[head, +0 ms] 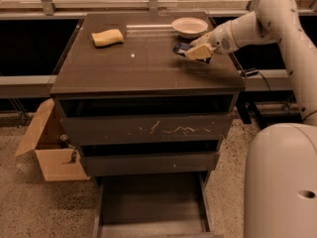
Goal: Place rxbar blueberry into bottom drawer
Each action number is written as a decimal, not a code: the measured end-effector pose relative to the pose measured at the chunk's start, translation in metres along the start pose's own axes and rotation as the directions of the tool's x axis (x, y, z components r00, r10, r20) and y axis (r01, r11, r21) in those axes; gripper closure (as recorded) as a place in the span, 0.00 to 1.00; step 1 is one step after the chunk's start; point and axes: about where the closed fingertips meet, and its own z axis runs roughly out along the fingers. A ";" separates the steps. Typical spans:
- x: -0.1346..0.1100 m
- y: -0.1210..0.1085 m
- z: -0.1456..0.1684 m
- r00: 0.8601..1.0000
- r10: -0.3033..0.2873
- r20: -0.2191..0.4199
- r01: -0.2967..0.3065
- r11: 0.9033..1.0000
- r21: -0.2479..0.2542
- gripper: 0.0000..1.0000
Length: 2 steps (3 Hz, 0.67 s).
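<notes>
The rxbar blueberry (180, 47), a small dark blue bar, is at the right side of the cabinet top (138, 66), just in front of a white bowl. My gripper (198, 51), with cream-coloured fingers, is shut on the bar's right end and holds it slightly above the top. The bottom drawer (148, 202) is pulled open at the foot of the cabinet. Its plain flat floor has nothing on it.
A yellow sponge (107, 37) lies at the back left of the top. The white bowl (189, 26) stands at the back right. The white-scratched drawer front (148, 129) and the middle drawer (148, 162) are shut. An open cardboard box (47, 148) sits on the floor at left. My white base (282, 182) is at right.
</notes>
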 end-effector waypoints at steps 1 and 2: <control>-0.040 0.034 -0.016 0.993 -0.116 0.035 0.117 0.993 -0.003 1.00; -0.049 0.069 -0.014 0.989 -0.142 0.037 0.144 0.989 -0.042 1.00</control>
